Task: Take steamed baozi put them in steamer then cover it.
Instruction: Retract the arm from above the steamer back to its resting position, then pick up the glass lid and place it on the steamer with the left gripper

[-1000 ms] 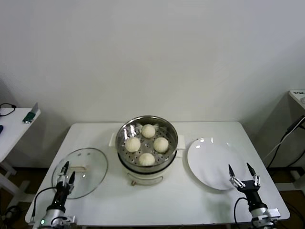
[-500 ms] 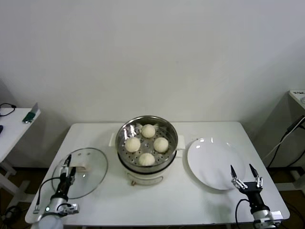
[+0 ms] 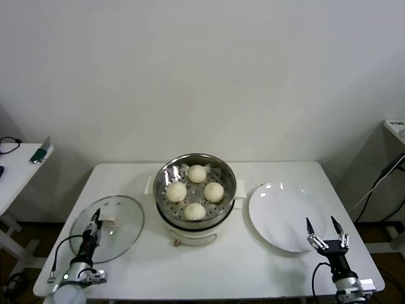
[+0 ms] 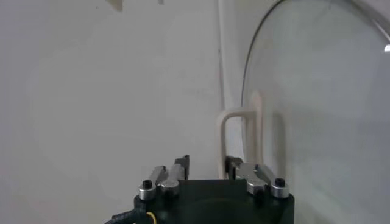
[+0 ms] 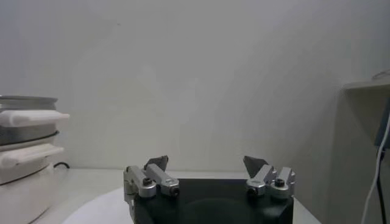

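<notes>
Since half a second ago your left gripper (image 3: 94,223) has advanced over the glass lid (image 3: 123,215), fingers narrowly apart, empty; right gripper (image 3: 326,234) sits wide open at the plate (image 3: 278,212) edge.

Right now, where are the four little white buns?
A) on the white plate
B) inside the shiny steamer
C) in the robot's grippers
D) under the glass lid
B: all four steamed baozi sit in the open steamer; the white plate holds none and the glass lid lies flat on the table, with no buns under it.

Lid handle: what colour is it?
Cream-white handle on the clear glass lid; left wrist view shows it best.
</notes>
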